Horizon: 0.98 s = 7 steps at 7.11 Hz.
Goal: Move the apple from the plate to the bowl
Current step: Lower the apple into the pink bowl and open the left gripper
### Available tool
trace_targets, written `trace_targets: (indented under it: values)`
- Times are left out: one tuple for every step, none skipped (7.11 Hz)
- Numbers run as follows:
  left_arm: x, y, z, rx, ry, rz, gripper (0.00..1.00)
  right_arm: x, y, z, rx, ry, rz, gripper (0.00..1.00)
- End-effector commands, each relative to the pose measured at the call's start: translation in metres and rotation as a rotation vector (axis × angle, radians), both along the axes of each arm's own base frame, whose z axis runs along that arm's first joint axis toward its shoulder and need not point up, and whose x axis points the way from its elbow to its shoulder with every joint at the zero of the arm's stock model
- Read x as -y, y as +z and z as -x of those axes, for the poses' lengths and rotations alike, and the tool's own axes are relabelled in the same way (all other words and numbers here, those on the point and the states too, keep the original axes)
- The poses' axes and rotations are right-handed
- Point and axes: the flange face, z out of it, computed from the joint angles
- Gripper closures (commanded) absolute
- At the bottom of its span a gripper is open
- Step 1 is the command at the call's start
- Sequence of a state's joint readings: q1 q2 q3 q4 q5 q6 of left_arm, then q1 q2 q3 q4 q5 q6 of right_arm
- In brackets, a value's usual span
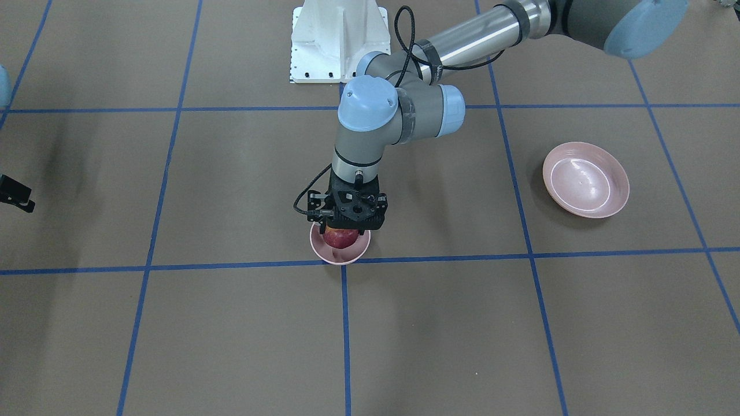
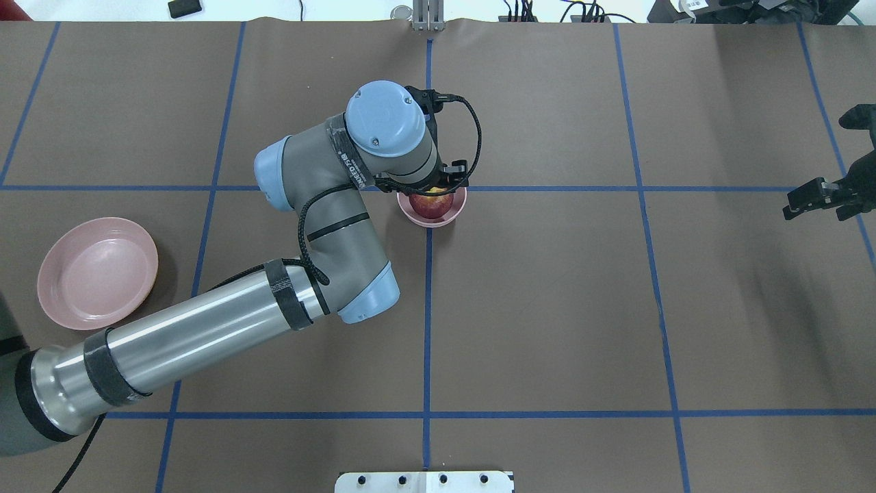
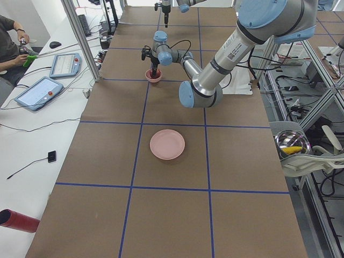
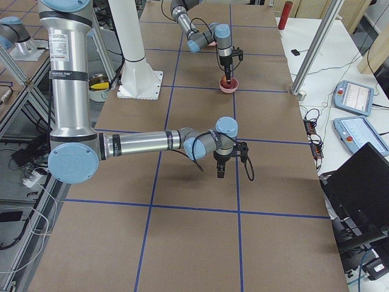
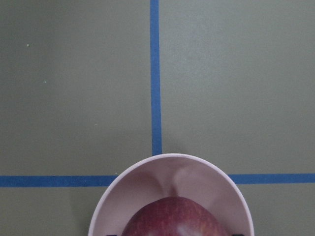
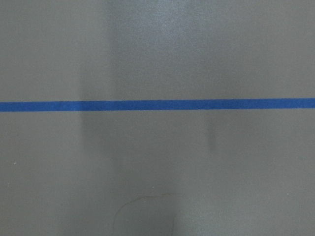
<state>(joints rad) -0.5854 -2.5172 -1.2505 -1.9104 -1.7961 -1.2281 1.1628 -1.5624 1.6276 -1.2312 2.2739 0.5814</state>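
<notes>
1. The left pincer (image 1: 342, 229) hangs straight over the bowl (image 5: 142, 189). The apple (image 5: 172, 219) sits directly beneath it, between its fingers and low inside the bowl's wall.
2. I cannot tell whether the jaws clamp the apple or stand free of it. The pincer's body hides them from above, and the wrist view shows only 2 dark slivers beside the fruit.
3. The plate (image 2: 96, 274) lies bare, well apart from the pincer on the arm's base side, so the step in hand looks like the release.
4. Let the apple's weight rest on the bowl's floor before opening. The bowl is barely wider than the fruit, so spread the fingers gently, or they may shove the wall.
5. Then rise straight up, because a sideways drift could catch the rim and tip the bowl.
6. The right pincer (image 2: 821, 195) hovers far off on the other side, with nothing seen in it. It is fully open.
</notes>
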Motion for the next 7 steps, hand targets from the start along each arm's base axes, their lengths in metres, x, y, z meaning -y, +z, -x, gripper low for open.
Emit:
trace_targets:
  values:
    - [-0.003,0.002,-0.002,-0.012,-0.005,-0.016,0.03,0.002,-0.003,0.001,0.001,0.000,-0.005,0.00]
    - [-0.002,0.002,-0.001,-0.012,-0.006,-0.016,0.03,0.002,-0.004,0.001,0.007,-0.002,-0.004,0.00]
    - [-0.003,0.000,0.001,-0.016,-0.004,-0.019,0.02,-0.001,-0.003,0.000,0.009,-0.003,-0.003,0.00]
    - [-0.003,0.000,0.002,-0.015,-0.005,-0.019,0.02,0.000,-0.001,0.000,0.004,-0.002,0.000,0.00]
    - [-0.005,-0.010,0.014,-0.037,-0.007,-0.033,0.02,-0.001,-0.002,-0.001,0.006,0.000,0.000,0.00]
    - [-0.027,0.020,0.046,-0.051,0.000,-0.043,0.02,-0.001,-0.001,-0.001,0.004,0.001,0.001,0.00]
    - [-0.058,0.067,0.097,-0.038,0.011,-0.036,0.02,-0.001,-0.002,-0.004,0.007,0.004,-0.002,0.00]
